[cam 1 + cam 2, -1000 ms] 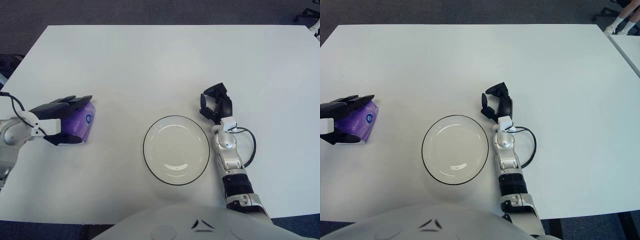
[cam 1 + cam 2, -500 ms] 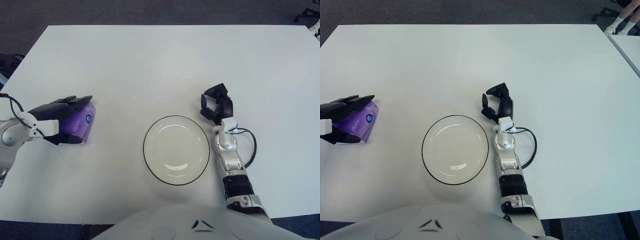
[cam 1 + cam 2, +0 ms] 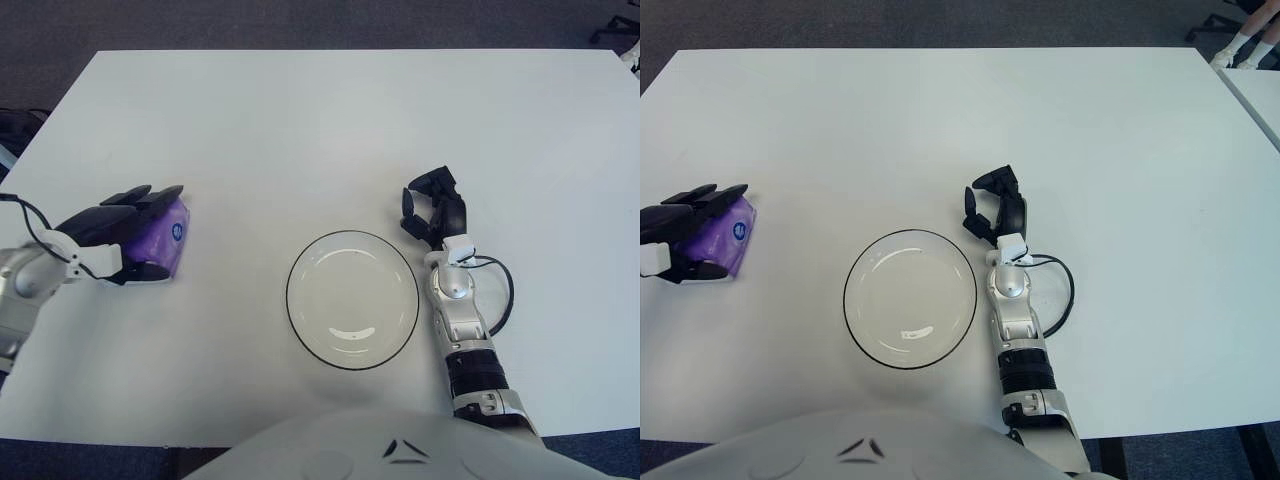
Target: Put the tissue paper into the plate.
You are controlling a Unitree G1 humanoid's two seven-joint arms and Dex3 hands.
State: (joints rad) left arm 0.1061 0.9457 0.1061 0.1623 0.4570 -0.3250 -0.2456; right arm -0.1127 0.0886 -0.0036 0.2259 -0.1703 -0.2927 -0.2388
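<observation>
A purple tissue pack (image 3: 168, 240) lies at the left side of the white table. My left hand (image 3: 166, 231) is closed around it, with the dark fingers (image 3: 140, 200) across its top and the thumb (image 3: 150, 270) against its near edge. The round white plate (image 3: 350, 285) with a dark rim sits in the middle near the front, holding nothing, about a plate's width to the right of the pack. My right hand (image 3: 432, 208) shows just beyond the plate's right rim, its fingers loosely bent and holding nothing.
A black cable (image 3: 497, 290) loops beside my right forearm. The white table (image 3: 330, 130) stretches wide behind the plate, with dark carpet beyond its edges.
My left hand has drawn in tighter on the tissue pack and shifted slightly back with it. The right hand and the plate have stayed put.
</observation>
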